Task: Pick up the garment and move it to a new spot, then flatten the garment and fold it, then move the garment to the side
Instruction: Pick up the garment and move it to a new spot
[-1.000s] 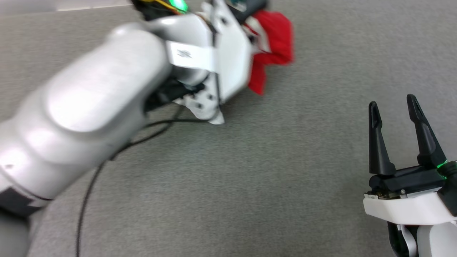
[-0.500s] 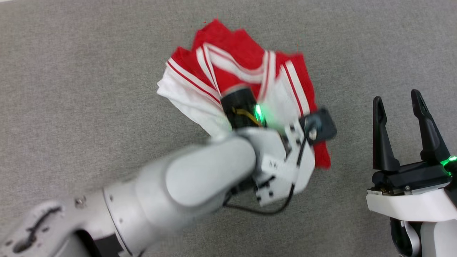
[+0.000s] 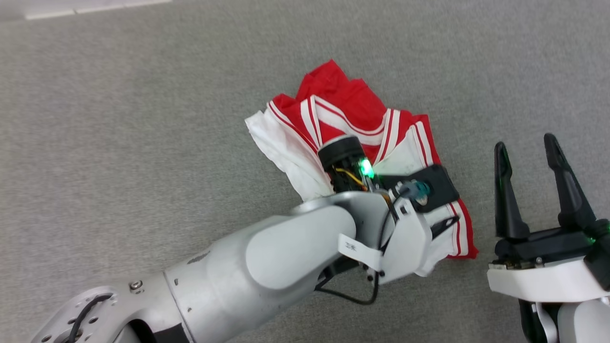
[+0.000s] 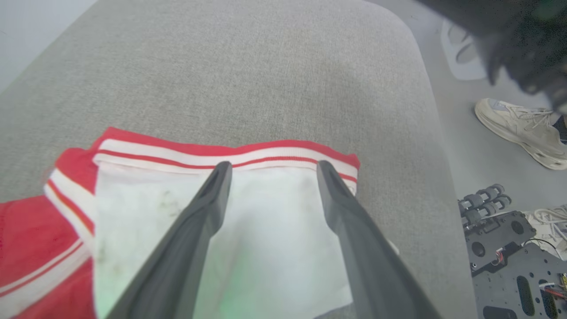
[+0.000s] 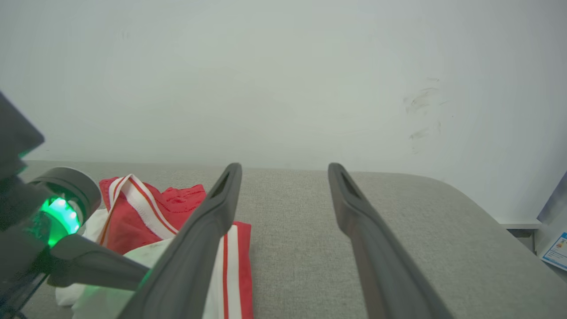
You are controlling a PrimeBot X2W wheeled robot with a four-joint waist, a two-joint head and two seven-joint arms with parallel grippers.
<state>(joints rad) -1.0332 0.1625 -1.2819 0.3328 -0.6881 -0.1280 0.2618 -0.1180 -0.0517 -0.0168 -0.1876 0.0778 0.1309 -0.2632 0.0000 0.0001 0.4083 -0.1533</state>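
**Left arm covers the near part of the jersey**

Your garment [image 3: 352,102] lies crumpled on the grey tabletop [image 3: 143,143], right of centre in the head view. Its red body is on the far side, and a white sleeve with striped trim is nearer the robot. The left forearm [image 3: 286,257] and its black camera bracket [image 3: 429,188] cross the near part of the cloth and hide it from above.

In the left wrist view, your left tool [image 4: 273,166] has its fingers spread apart over the white sleeve, tips at the striped cuff. No cloth is pinched between them, and you cannot tell whether the tips touch the sleeve.

Your right tool [image 3: 524,143] stands just right of the garment, fingers apart, holding nothing.

Past the tabletop's rounded corner, a pale shoe [image 4: 522,128] and dark metal plates [image 4: 509,261] sit on the floor. A plain wall [image 5: 283,79] backs the tabletop.
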